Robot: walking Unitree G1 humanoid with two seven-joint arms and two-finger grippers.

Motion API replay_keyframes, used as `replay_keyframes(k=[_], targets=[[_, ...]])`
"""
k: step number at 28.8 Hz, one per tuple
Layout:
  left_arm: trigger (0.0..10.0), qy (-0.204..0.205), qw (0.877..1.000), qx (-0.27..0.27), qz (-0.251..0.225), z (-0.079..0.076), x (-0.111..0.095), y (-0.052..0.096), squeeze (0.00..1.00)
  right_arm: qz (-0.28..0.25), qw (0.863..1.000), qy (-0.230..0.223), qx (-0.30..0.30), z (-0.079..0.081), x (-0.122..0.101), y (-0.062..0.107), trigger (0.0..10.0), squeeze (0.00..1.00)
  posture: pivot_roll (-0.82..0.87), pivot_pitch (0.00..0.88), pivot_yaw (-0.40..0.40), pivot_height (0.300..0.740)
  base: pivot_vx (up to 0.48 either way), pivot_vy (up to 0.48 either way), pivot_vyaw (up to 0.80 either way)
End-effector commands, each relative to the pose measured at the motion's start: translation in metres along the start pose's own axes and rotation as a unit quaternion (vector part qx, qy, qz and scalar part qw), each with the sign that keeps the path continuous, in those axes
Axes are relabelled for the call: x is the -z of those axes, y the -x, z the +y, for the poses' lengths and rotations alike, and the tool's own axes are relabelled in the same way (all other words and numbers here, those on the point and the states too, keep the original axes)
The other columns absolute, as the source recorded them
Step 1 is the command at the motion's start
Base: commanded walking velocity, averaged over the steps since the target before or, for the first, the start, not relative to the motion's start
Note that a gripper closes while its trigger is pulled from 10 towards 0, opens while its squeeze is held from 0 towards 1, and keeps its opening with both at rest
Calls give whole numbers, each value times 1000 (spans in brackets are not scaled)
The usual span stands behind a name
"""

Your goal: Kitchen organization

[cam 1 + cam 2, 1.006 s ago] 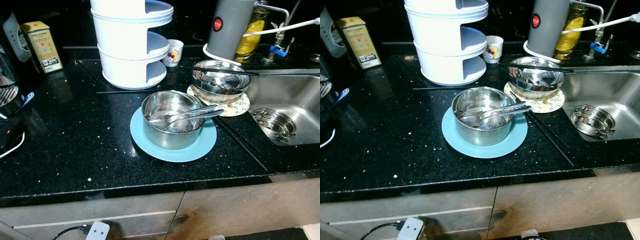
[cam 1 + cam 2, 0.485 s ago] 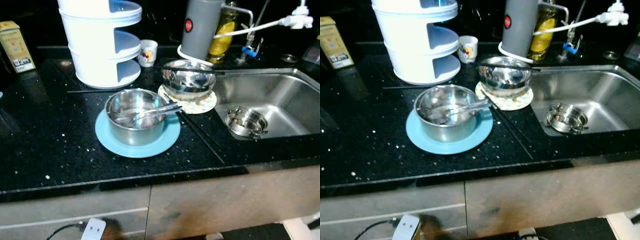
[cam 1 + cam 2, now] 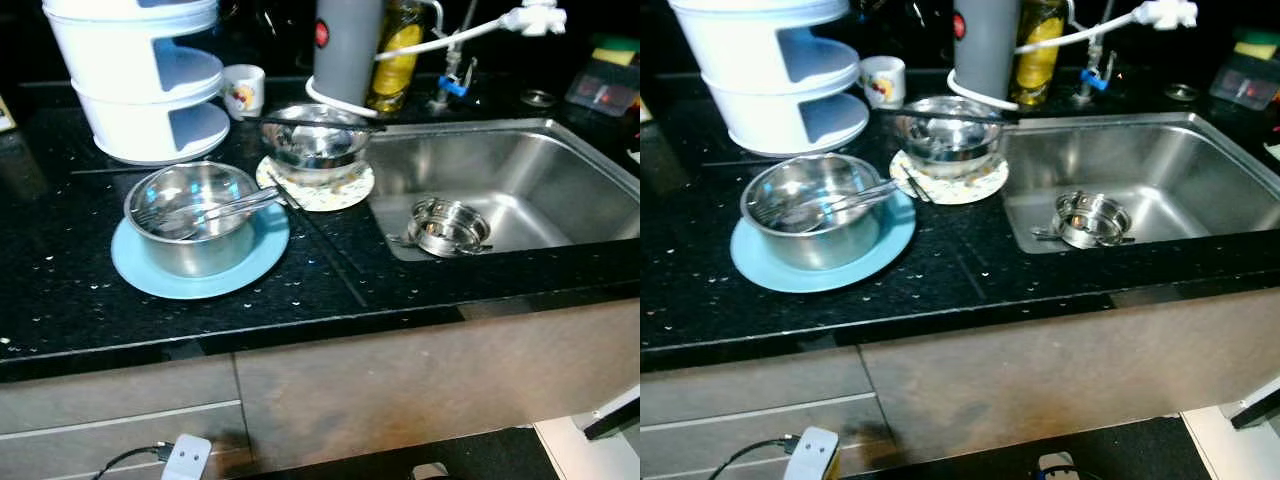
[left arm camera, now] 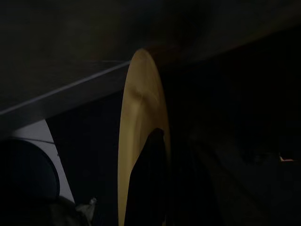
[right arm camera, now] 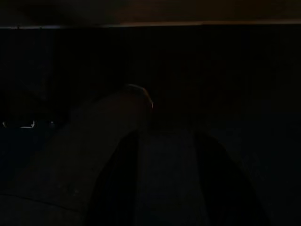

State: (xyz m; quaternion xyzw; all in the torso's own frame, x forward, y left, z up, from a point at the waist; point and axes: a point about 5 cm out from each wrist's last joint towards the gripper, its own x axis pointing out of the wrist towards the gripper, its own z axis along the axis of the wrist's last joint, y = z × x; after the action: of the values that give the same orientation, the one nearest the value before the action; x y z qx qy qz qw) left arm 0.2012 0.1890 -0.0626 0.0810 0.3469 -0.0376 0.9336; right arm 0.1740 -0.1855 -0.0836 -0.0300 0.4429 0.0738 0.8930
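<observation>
On the black counter (image 3: 330, 280) a steel bowl (image 3: 190, 215) with a fork and spoon (image 3: 215, 208) in it stands on a light blue plate (image 3: 140, 280). Behind it a second steel bowl (image 3: 315, 140) sits on a patterned mat (image 3: 350, 190), with black chopsticks (image 3: 300, 122) laid across its rim. A small steel pot (image 3: 448, 226) lies in the sink (image 3: 540, 170). In the dark left wrist view my left gripper (image 4: 146, 188) holds a yellow plate (image 4: 138, 117) edge-on. In the right wrist view my right gripper (image 5: 167, 188) hangs in shadow, its two fingers apart and nothing between them.
A white tiered rack (image 3: 140, 80) and a small mug (image 3: 243, 90) stand at the back left. A grey cylinder (image 3: 345, 45), an oil bottle (image 3: 395, 55) and the tap stand behind the sink. Brown cabinet fronts (image 3: 400, 390) run below the counter edge. The white piece with a cable below is part of my left arm.
The whole picture has slid left, so the camera has turned right and more of the sink shows. Nothing on the counter has moved.
</observation>
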Motion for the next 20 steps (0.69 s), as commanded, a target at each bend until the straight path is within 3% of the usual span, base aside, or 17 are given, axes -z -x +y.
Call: replay_keyframes(k=[1,20], targets=[[10000,-5,1000,5,11,-3,6,2,0,28,1000,-2,-7,4,15,2,10000,0,-42,196,-39,740,0,-300,0],[10000,0,1000,6,8,-3,4,1,0,28,1000,-1,-8,3,15,3,10000,0,-46,187,-38,740,0,-343,0]])
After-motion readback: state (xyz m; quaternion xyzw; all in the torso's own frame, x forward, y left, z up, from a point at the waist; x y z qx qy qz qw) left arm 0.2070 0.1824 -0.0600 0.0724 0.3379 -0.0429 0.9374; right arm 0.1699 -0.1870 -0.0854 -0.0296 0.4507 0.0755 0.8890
